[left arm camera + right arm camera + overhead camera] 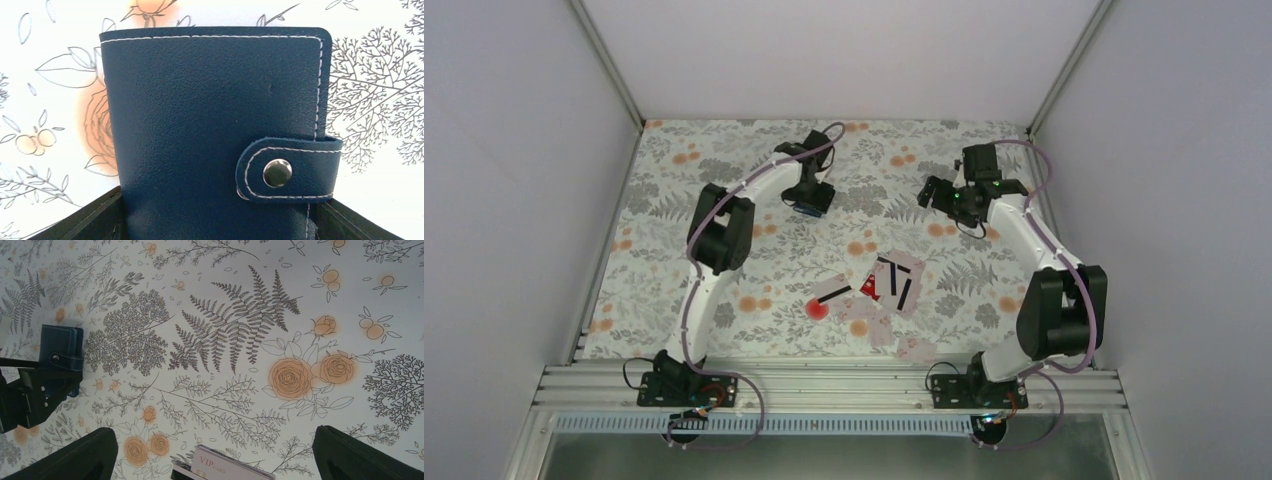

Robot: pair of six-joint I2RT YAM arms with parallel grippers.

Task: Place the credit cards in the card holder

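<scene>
The card holder, navy with white stitching, lies snapped shut on the flowered table at the far centre. My left gripper is open and low over it, its fingers close against the holder's two sides. The credit cards lie in a loose pile at the table's middle, pale ones with black stripes and a red one. My right gripper is open and empty, hovering at the far right. In its wrist view a white "VIP" card shows at the bottom edge, and the holder at the left.
White walls enclose the table on three sides. The flowered cloth covers the whole surface. A pale card lies apart near the front edge by the metal rail.
</scene>
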